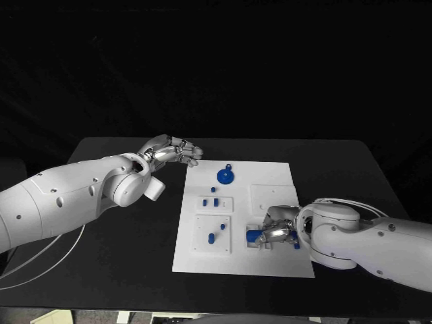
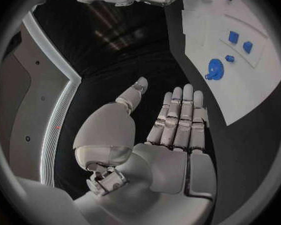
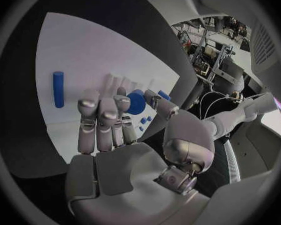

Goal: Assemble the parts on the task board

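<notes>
The white task board (image 1: 275, 263) lies in the middle of the black table. My right hand (image 1: 277, 230) rests over its right near part, fingers curled, and pinches a round blue part (image 3: 136, 101) between thumb and fingers. A blue cylinder (image 3: 58, 89) lies flat on the board just past those fingers. A blue round part with a tab (image 1: 225, 177) sits at the board's far end. Small blue pegs (image 1: 212, 201) stand in a square plate, and two more pegs stand in the smaller plate farther from me. My left hand (image 1: 172, 150) hovers off the board's far left corner, fingers straight, holding nothing.
A blank square plate (image 1: 271, 196) lies on the board's right side, just beyond my right hand. Bare black table (image 1: 128, 250) surrounds the board on all sides. My left forearm (image 1: 70, 196) crosses the table's left part.
</notes>
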